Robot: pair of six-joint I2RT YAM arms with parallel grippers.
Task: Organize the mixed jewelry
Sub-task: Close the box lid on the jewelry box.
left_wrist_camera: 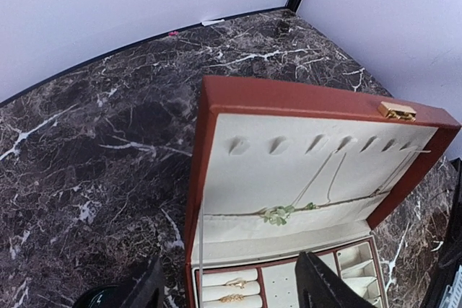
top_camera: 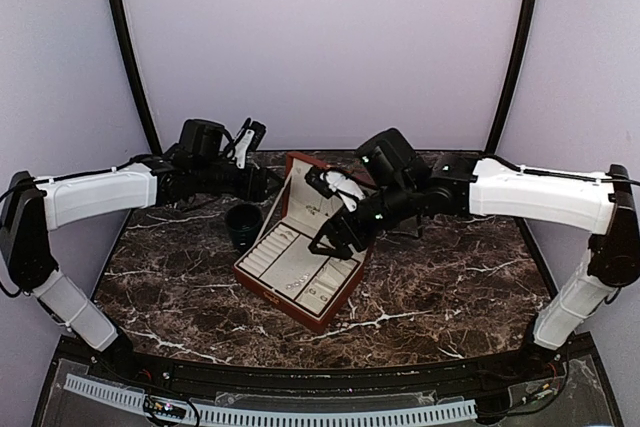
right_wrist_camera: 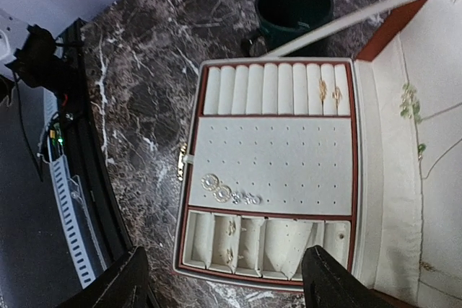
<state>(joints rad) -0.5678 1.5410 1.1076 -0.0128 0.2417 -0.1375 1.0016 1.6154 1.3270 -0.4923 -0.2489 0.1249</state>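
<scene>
The red-brown box lies open mid-table, lid up. My right gripper hovers over its tray, open and empty. In the right wrist view the jewelry shows: two round earrings and small clear studs on the holed panel, two rings in the ring rolls, and small gold pieces in a front compartment. My left gripper is open and empty behind the box's left side. Its view shows the rings and a green-pendant necklace on the lid lining.
A dark green cup stands just left of the box, also in the right wrist view. The raised lid has a gold clasp. The table's front rail with cabling lies beside the box front.
</scene>
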